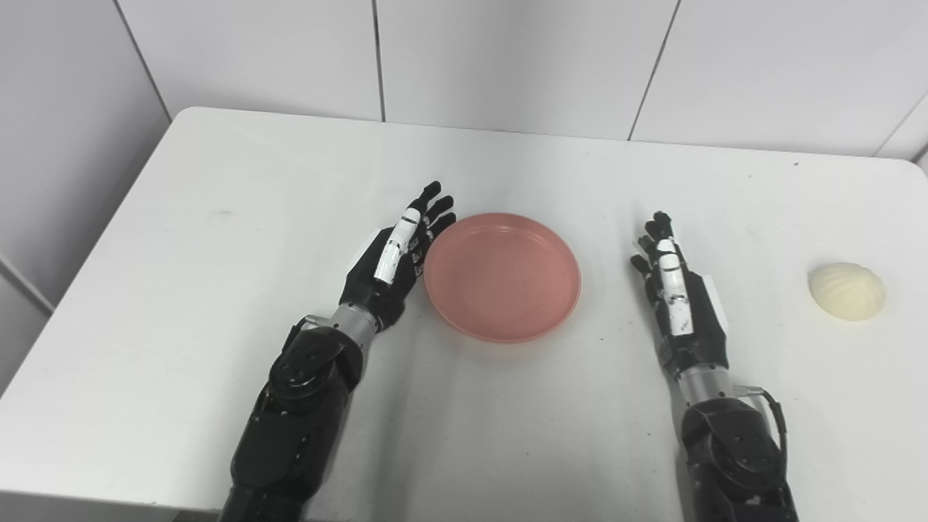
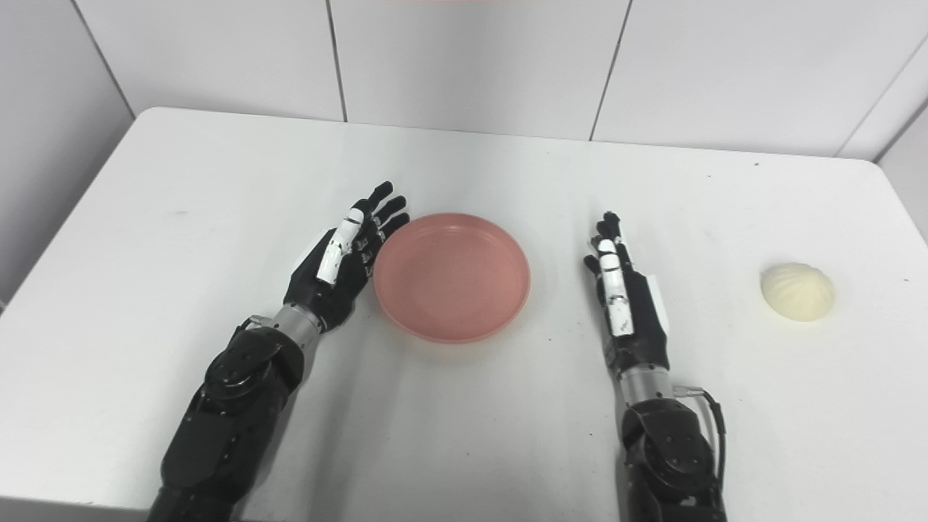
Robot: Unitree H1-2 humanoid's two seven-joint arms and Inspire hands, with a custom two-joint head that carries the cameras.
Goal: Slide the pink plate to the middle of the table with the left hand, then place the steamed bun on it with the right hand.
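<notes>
Pink plate [image 1: 502, 276] sits near mid-table, the left hand [image 1: 395, 258] open-fingered against its left rim. Steamed bun [image 1: 847, 291] lies far right; the right hand [image 1: 678, 290], open and empty, could knock it rolling off the table [image 1: 217, 217].

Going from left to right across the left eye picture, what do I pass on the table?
Left hand → pink plate → right hand → steamed bun.

Two side-by-side head views, looking down close at the same table [image 1: 217, 181].
</notes>
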